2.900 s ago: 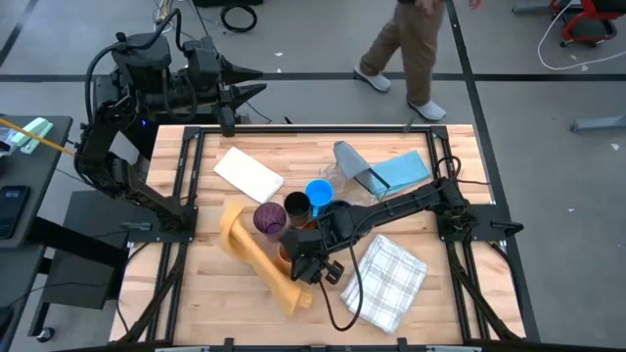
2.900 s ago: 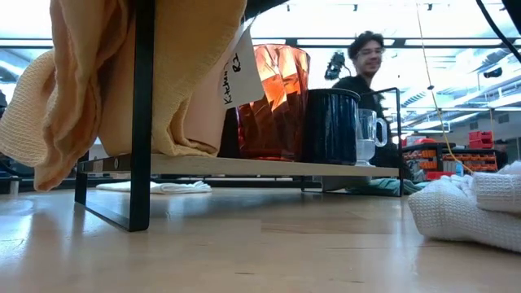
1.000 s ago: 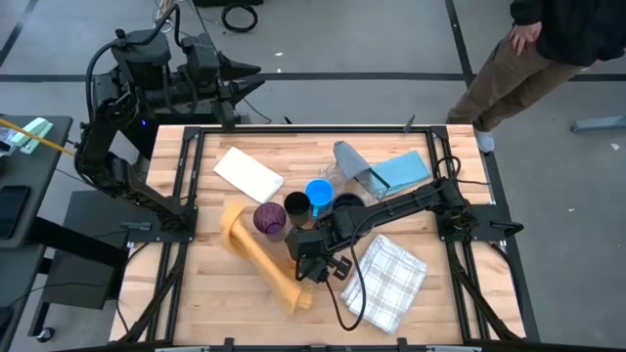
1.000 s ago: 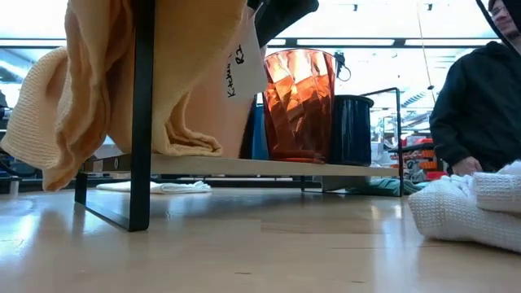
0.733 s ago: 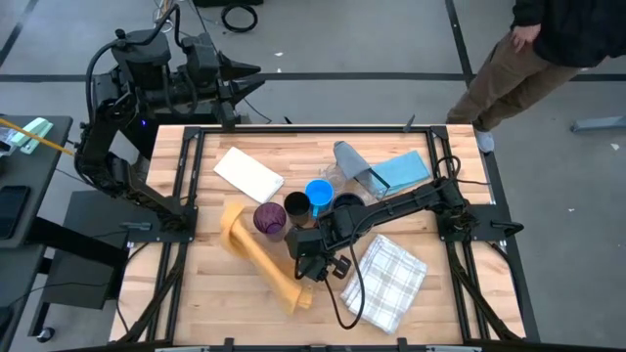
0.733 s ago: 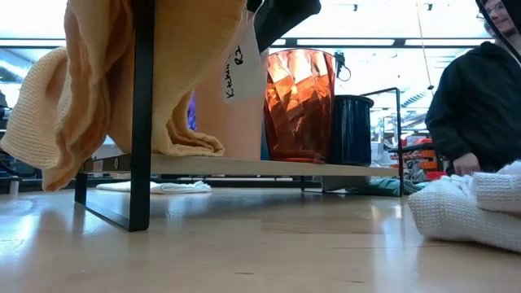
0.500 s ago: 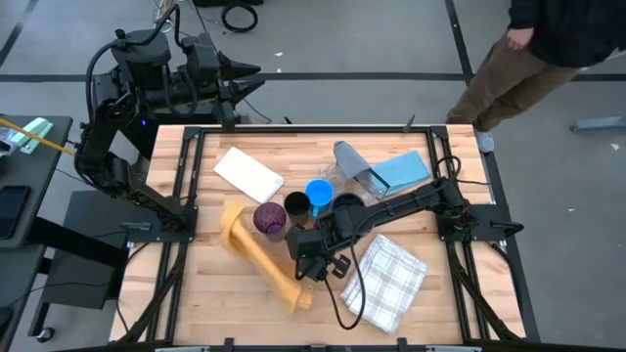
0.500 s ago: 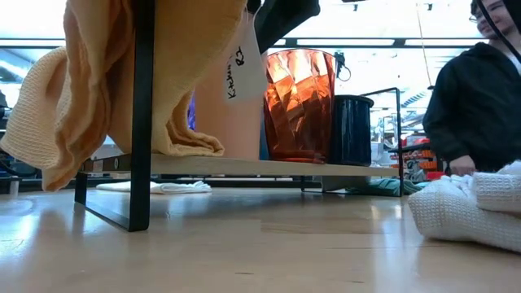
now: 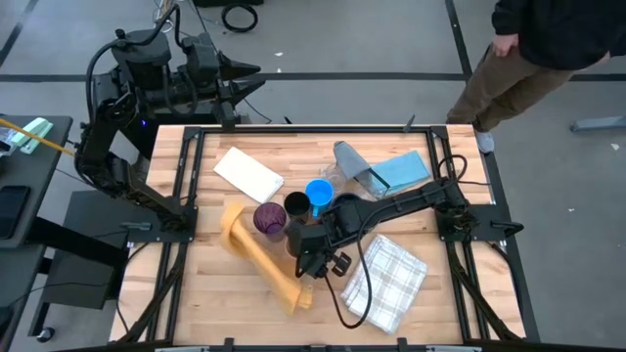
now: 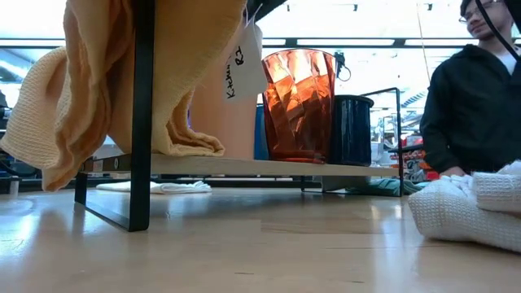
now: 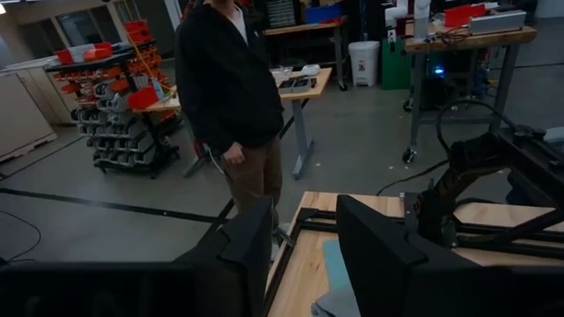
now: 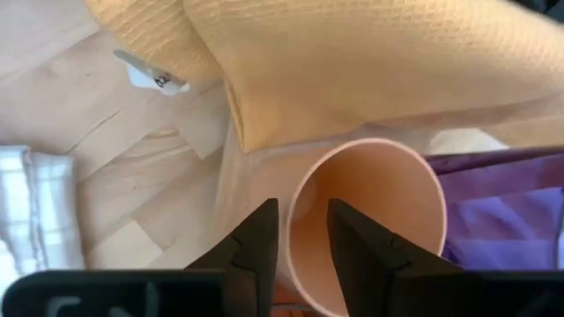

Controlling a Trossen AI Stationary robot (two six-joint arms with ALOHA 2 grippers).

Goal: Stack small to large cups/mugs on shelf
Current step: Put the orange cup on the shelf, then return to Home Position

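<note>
Right hand (image 12: 296, 231) hung slightly spread over the orange cup (image 12: 366, 220) at frame centre, beside the purple cup (image 12: 502, 207) at right (left hand parked off-tabletop, fingers parted); cup judged light, rigid, smooth-walled, best pinched across the rim wall.

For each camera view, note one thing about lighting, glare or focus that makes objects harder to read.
Low view: bright ceiling lights backlight the shelf, so the red-tinted cup glows while the navy mug goes near-black. Right wrist view: the orange cup and yellow cloth are soft, the right hand a dark blur. Left wrist view: dim room, left hand in silhouette. High view: even light.
</note>
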